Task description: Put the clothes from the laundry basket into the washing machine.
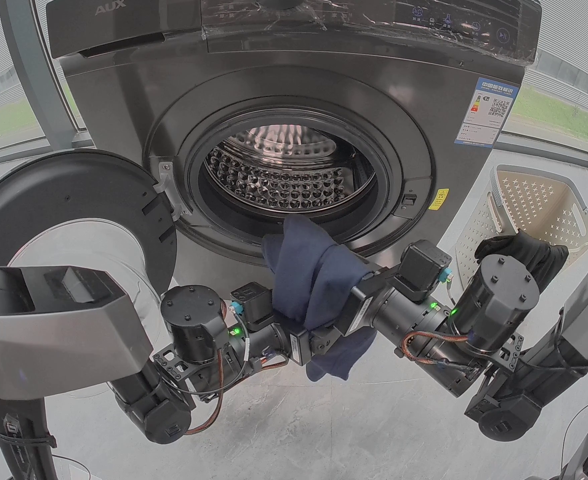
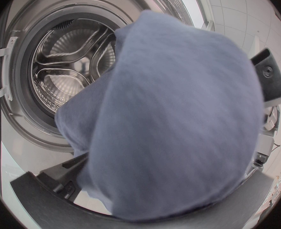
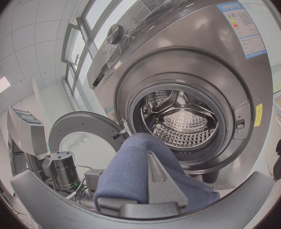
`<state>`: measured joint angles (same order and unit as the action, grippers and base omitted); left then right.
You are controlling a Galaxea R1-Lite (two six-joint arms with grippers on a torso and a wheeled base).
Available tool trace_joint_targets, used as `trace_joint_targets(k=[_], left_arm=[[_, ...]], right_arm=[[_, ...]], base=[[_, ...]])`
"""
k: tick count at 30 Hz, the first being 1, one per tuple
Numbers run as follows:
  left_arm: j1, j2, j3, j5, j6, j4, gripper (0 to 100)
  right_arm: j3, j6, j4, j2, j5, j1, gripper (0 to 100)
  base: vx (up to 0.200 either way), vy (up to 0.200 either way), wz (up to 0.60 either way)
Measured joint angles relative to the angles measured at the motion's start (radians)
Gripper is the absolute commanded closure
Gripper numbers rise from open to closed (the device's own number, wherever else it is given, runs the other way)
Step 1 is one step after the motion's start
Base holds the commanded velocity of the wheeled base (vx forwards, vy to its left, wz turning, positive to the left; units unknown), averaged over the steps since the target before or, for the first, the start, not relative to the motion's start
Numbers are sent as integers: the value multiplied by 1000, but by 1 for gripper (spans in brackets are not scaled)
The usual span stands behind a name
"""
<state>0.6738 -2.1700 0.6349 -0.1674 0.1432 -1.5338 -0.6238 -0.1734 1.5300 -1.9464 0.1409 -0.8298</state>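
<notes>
A navy blue garment point(image 1: 314, 275) hangs draped over both grippers just below the washing machine's open port point(image 1: 287, 168); its top edge touches the lower rim. My right gripper point(image 1: 339, 315) comes in from the right and is shut on the garment point(image 3: 131, 169); one dark finger point(image 3: 161, 182) shows against the cloth. My left gripper point(image 1: 295, 347) sits under the hanging cloth, which covers it in the left wrist view point(image 2: 172, 118). The steel drum point(image 3: 182, 121) holds no clothes that I can see. The laundry basket point(image 1: 541, 175) stands at the right with a black garment point(image 1: 527, 248) over its rim.
The round washer door point(image 1: 61, 195) stands swung open to the left, close to my left arm. The pale floor point(image 1: 347, 421) lies below the arms. The basket stands by the machine's right side.
</notes>
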Motion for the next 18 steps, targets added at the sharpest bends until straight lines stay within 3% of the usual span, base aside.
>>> trace_joint_targets(k=[10,11,18], left_arm=[[-16,-81,81,3,-15,-1,0],[-22,-91,93,4,-17,0,100],[-51,-129,154,46,-23,0,100]], right_arm=[[14,-21,-1,24,1,-23,100],[17,-23,-1,29,0,-24,100],[42,-26,1,51,1,-26,100]], base=[[0,0,0],[0,0,0],[0,0,0]])
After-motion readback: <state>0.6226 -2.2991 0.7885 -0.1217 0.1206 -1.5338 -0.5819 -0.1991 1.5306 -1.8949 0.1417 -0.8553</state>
